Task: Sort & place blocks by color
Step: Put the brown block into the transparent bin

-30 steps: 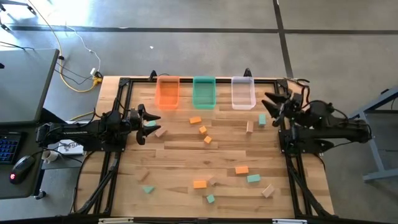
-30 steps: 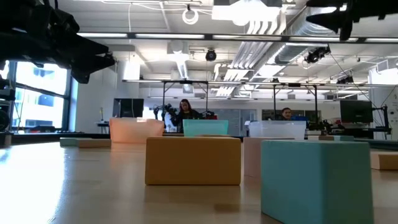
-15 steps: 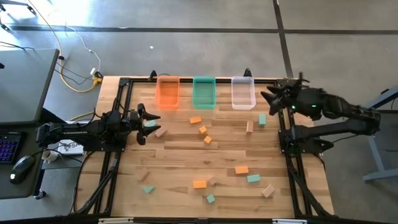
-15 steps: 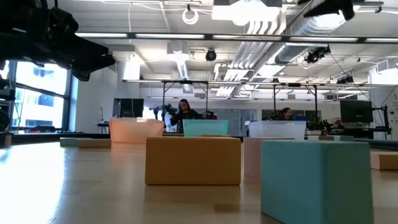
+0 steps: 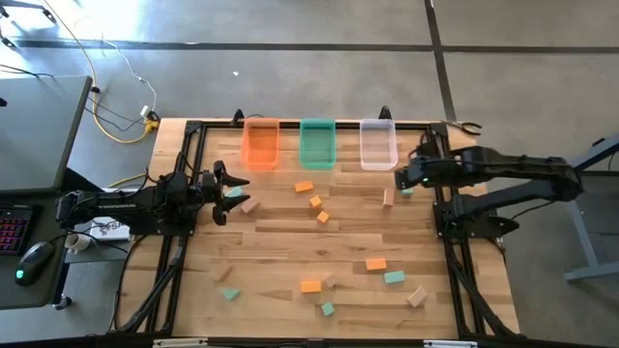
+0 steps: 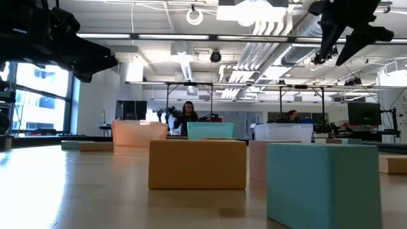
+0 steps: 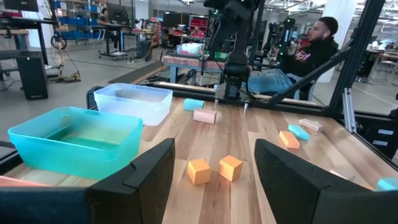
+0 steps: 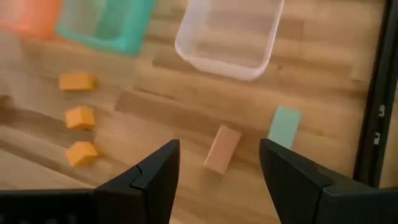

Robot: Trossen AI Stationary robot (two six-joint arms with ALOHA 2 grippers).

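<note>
**Two arms, fingers apart, over a scatter of coloured blocks**

While both arms hold nothing, the small blocks lie spread across the pale wooden counter [image 5: 290, 242], none of them inside a bin. Along the far edge stand three rectangular plastic bins side by side: an orange bin [image 5: 260, 142], a teal-green bin [image 5: 317, 143] and a clear bin [image 5: 378, 143].

At the counter's left edge, the left end effector [image 5: 232, 181] has its fingers spread with nothing between them. A small teal block [image 5: 235, 192] and a pale wooden block [image 5: 250, 205] lie just beside it.

Reaching in from the right edge, the right end effector [image 5: 406, 178] hangs above the counter near the clear bin, fingers parted and empty. Its wrist camera looks down on a pale wooden brick [image 8: 222, 149] and a teal-green brick [image 8: 284, 126], which lie apart from each other in front of the clear bin.

Near the middle sit three orange blocks [image 5: 314, 201], close together. Toward the near edge lie two more orange bricks [image 5: 376, 263], several teal pieces [image 5: 394, 277] and further wooden pieces [image 5: 417, 296].

Two people show in the room beyond.
</note>
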